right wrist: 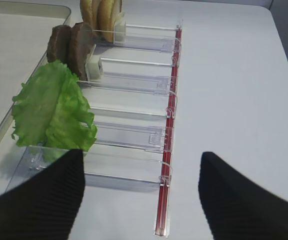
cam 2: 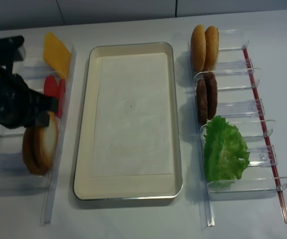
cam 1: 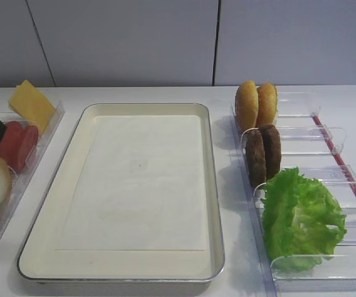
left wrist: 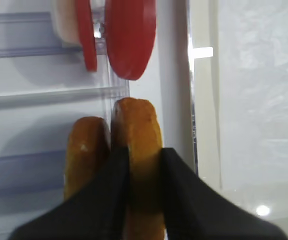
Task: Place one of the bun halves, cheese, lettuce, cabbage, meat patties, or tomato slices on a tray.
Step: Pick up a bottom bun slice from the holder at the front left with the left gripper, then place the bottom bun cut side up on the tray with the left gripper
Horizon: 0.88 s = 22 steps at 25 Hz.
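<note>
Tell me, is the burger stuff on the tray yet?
Not yet. The tray holds only its paper liner. Right now the left gripper is shut on one bun half standing in the left rack, beside the tomato slices. Lifting that bun and setting it on the tray is left to do. The right gripper hangs open near the lettuce, holding nothing.

I'm looking at a lab-style test bench dressed as a burger station: a plain white table [cam 2: 133,219] against bare grey wall panels [cam 1: 122,40], with clear plastic racks [cam 2: 243,107] flanking a paper-lined tray [cam 2: 132,186].
</note>
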Tool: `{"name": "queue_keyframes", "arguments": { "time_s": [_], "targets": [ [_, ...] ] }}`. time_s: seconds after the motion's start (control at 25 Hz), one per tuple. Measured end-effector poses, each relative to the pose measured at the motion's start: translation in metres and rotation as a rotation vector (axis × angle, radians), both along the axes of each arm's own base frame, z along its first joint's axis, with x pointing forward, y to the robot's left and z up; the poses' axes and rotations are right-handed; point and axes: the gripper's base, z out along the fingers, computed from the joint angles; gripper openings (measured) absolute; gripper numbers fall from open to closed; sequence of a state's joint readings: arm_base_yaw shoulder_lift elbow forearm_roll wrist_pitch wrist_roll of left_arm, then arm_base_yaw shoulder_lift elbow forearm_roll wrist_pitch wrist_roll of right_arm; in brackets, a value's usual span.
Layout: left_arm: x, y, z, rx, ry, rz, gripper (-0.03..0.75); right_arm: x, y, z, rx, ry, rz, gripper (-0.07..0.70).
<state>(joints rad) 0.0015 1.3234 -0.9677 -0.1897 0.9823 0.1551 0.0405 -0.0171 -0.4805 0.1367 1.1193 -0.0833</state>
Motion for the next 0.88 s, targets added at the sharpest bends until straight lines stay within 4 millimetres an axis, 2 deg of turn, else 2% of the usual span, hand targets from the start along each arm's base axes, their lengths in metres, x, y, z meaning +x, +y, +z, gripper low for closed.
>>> {"name": "queue_keyframes", "arguments": {
  "time_s": [0.16,0.28,0.4,0.48,0.56,0.72,0.88],
  "targets": [
    [0.002,-0.005,0.022,-0.058,-0.011,-0.007,0.159,0.0,0.0,0.0,0.0,0.0,0.0,0.522],
    [-0.004,-0.013,0.036,-0.147,-0.051,-0.03,0.157,0.0,0.0,0.0,0.0,0.0,0.0,0.522],
    [-0.01,-0.027,0.05,-0.289,-0.117,-0.066,0.157,0.0,0.0,0.0,0.0,-0.002,0.0,0.522],
    [-0.012,-0.039,0.052,-0.368,-0.149,-0.09,0.157,0.0,0.0,0.0,0.0,-0.002,0.0,0.522],
    [-0.014,-0.055,0.043,-0.404,-0.159,-0.129,0.157,0.0,0.0,0.0,0.0,-0.002,0.0,0.522],
    [-0.024,-0.085,0.01,-0.447,-0.148,-0.145,0.157,0.0,0.0,0.0,0.0,-0.002,0.0,0.522],
    [-0.02,-0.107,-0.012,-0.508,-0.154,-0.149,0.157,0.0,0.0,0.0,0.0,-0.002,0.0,0.522]
  ]
}}
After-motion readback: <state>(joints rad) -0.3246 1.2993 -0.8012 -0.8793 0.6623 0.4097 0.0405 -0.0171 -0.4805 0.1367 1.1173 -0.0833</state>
